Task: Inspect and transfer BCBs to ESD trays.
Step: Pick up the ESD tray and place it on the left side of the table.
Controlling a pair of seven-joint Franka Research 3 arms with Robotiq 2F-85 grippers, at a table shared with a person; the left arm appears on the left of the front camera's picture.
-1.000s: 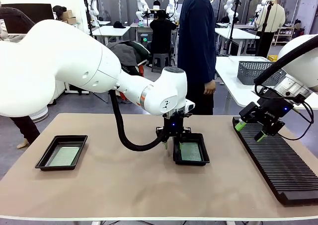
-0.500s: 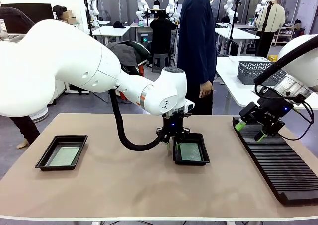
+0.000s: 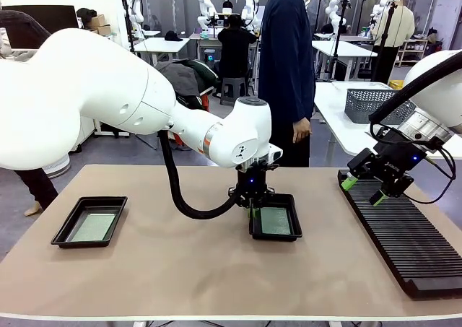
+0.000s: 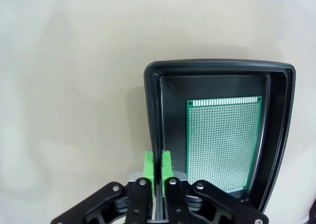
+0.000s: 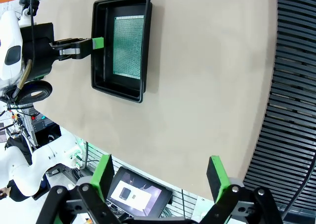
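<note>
A long black slotted rack (image 3: 404, 233) lies on the beige table (image 3: 180, 269) (right side).

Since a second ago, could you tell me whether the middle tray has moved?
Yes. The middle tray has slid slightly toward picture left, away from the fixed slotted rack.

BCB (image 4: 223, 143) in ESD tray (image 4: 217, 68)

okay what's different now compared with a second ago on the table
The left gripper has closed its fingers on the rim of the middle tray, and that tray has slid slightly toward the robot's left. The person's hand swung a little. Unchanged: the circuit board lies flat inside that tray, the other tray with its board sits at the left, and the right gripper hangs open over the slotted rack.
</note>
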